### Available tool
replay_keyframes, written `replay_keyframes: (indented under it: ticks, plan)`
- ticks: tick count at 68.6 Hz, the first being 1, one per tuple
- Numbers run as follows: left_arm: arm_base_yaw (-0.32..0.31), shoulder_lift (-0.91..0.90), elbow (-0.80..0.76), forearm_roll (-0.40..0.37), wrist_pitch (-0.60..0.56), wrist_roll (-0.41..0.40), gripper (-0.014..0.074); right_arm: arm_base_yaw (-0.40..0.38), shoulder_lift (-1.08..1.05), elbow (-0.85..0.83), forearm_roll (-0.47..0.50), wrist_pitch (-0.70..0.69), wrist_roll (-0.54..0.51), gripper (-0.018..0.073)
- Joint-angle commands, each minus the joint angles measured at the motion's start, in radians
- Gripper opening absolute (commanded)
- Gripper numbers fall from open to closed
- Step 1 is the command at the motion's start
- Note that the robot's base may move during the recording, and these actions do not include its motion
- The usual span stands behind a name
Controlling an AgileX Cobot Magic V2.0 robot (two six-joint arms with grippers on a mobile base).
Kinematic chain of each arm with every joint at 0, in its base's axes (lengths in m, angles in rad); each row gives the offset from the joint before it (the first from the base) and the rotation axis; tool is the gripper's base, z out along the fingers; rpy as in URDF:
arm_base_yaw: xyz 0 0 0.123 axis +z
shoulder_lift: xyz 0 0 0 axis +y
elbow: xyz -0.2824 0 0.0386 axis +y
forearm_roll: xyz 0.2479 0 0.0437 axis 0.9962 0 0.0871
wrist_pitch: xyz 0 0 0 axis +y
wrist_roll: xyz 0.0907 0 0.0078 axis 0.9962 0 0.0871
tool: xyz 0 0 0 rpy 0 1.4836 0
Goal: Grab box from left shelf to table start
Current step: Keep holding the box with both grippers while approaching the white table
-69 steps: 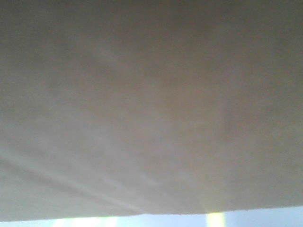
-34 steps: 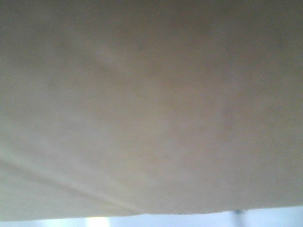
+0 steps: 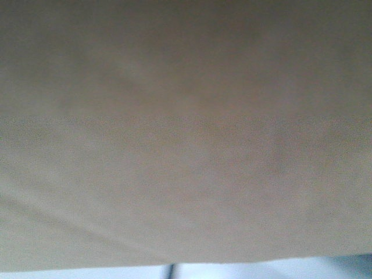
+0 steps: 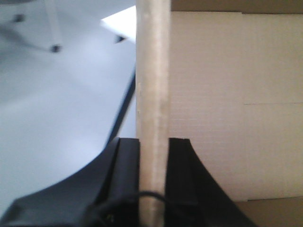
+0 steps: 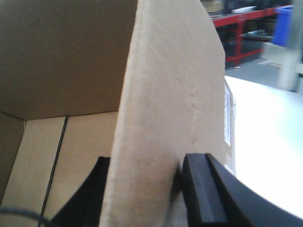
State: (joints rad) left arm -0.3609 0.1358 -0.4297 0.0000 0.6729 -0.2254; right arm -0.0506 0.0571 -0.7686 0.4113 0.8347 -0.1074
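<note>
Box (image 3: 186, 145) fills nearly the whole front view, close to the lens and blurred, with only a thin pale strip under its lower edge. It's open-topped: the right wrist view shows the inside floor and seam at lower left.

Left gripper (image 4: 153, 144) is clamped on a thin cardboard edge running top to bottom at frame centre, a black finger on each side. Right gripper (image 5: 147, 163) is pinched the same way on a panel at mid-frame. Can't tell if either panel is a side wall or a raised flap.

So the box hangs between the two arms by thin cardboard. The table (image 5: 265, 156) is probably the bright white area at right in the right wrist view. Whether the box bottom touches it is hidden. Red racking (image 5: 236, 28) is far off at upper right. Left shelf isn't in view.

Risks, as I judge them:
- Pinch is on thin board only, so a heavy load could bend or tear it, or the edge could slide out.
- Uneven arm motion would twist the box and peel one grip.
- Front camera is blocked, so set-down height is a guess and the box may land hard or short of the table.
</note>
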Motion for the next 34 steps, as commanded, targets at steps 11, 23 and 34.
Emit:
replay_keyframes:
  ticks: [11,23,34]
  plan:
    - [-0.001,0.013,-0.013,0.039,-0.004,0.007,-0.0099,0.0,0.013,-0.027,0.022,-0.128,0.012,0.0057]
    - [-0.001,0.013,-0.013,0.039,-0.004,0.007,-0.0099,0.0,0.013,-0.027,0.022,-0.128,0.012,0.0057]
    - [-0.001,0.013,-0.013,0.039,-0.004,0.007,-0.0099,0.0,0.013,-0.027,0.022,-0.129,0.012,0.0057]
